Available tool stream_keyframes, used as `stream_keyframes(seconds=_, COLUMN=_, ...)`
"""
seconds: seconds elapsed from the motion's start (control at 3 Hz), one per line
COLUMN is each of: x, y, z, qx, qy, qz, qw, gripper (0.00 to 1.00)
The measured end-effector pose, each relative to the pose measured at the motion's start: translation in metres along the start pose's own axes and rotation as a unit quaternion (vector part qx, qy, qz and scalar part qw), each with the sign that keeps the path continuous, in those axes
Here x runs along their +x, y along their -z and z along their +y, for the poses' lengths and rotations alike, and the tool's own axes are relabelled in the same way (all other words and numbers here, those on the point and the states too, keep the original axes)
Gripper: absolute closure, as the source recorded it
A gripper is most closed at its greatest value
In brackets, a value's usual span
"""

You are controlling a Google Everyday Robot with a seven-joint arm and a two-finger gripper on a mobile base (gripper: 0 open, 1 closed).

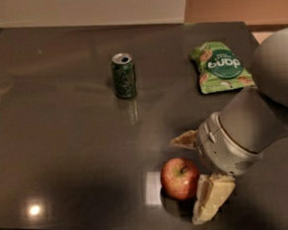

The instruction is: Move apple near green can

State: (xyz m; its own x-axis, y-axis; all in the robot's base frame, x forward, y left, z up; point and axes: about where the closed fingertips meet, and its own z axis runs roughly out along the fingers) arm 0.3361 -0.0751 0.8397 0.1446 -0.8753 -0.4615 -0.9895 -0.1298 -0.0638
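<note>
The red apple (179, 178) with yellowish patches and a short stem sits on the dark table near its front edge. The dark green can (124, 75) stands upright further back and to the left, well apart from the apple. My gripper (186, 180) comes in from the right and is open. One pale finger (185, 139) lies just behind the apple, with a gap between them. The other finger (212, 199) lies at the apple's front right, close against it. The apple rests between the two fingers on the table.
A flat light green snack bag (221, 67) lies at the back right of the dark table (62, 142). My grey arm (253, 124) covers the right side of the table. The table's front edge runs just below the apple.
</note>
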Motion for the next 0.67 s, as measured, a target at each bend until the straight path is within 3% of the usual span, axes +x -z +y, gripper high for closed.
stream_keyframes(seconds=0.67, x=0.0017, y=0.0075, z=-0.0091, qx=0.014, qy=-0.022, qz=0.004, qw=0.9997, gripper=0.64)
